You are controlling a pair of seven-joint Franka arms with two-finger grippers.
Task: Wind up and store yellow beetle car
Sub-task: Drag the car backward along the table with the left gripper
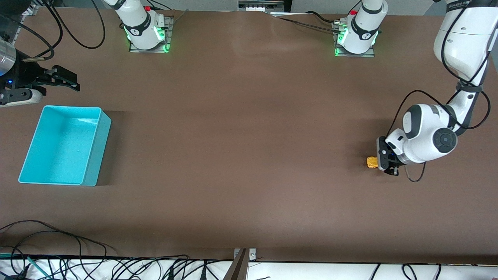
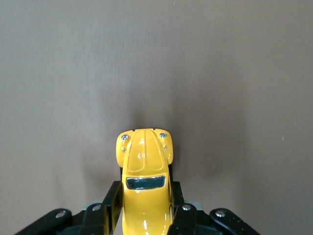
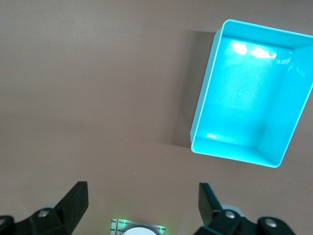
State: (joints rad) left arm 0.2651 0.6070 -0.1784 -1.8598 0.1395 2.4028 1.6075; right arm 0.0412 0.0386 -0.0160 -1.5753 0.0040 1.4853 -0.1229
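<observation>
The left hand (image 1: 383,160) is low at the left arm's end of the tabletop (image 1: 241,155), and its two black fingers (image 2: 113,201) are squeezed tight on the sides of the yellow beetle car (image 1: 372,162). In the left wrist view the car (image 2: 145,183) sticks out from between the fingers, with its round nose pointing away from the hand. Its shadow lies right under it, so it looks to be on the tabletop or just above it; I cannot tell which. The right hand (image 1: 64,79) waits at the right arm's end of the tabletop, up in the air just past the edge of the turquoise bin (image 1: 97,155), with its fingers (image 3: 73,203) spread wide apart and nothing between them. The bin (image 3: 205,103) sits well apart from the car, and only bare brown tabletop lies between them. The car is tiny, shiny and yellow-orange, with a rounded top, a dark window, and small silver dots near its nose.
</observation>
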